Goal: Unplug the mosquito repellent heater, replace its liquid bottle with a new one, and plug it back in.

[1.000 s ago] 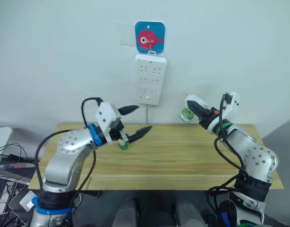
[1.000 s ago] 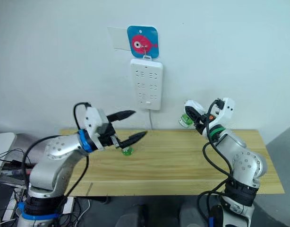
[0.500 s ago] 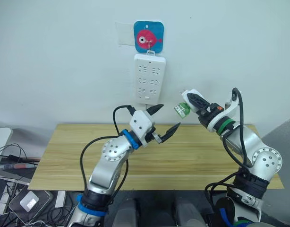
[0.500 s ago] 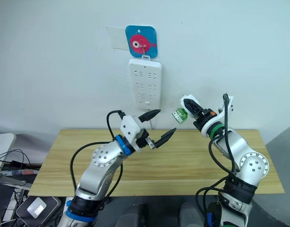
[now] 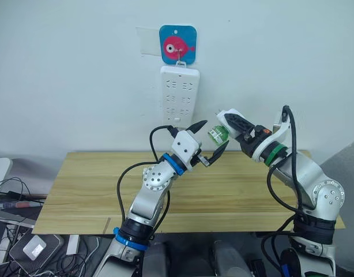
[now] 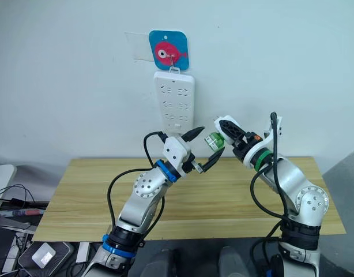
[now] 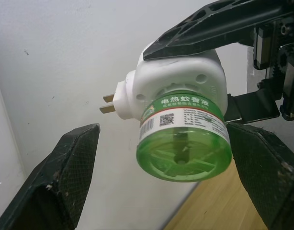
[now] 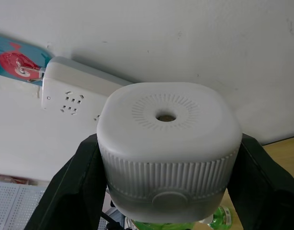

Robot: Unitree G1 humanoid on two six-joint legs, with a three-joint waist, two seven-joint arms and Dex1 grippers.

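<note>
The mosquito repellent heater (image 8: 168, 148) is a small white rounded unit with a round vent hole on top. It hangs in the air in front of the wall, with my right gripper (image 5: 224, 123) shut on its sides. A green liquid bottle (image 7: 185, 143) is screwed in under it, and its two metal prongs (image 7: 107, 103) point toward the wall. My left gripper (image 5: 213, 134) is open. Its fingers (image 7: 65, 177) stand on either side of the green bottle with a gap on each side.
A long white power strip (image 5: 180, 97) hangs on the wall under a blue card with a pink fish (image 5: 178, 45), just left of the heater. The wooden table (image 5: 79, 190) lies below both arms. Cables and devices sit on the floor at the far left (image 5: 15, 202).
My left arm swung across from over the table's left part to the heater, its gripper still open. My right gripper carried the heater leftward, closer to the power strip.
</note>
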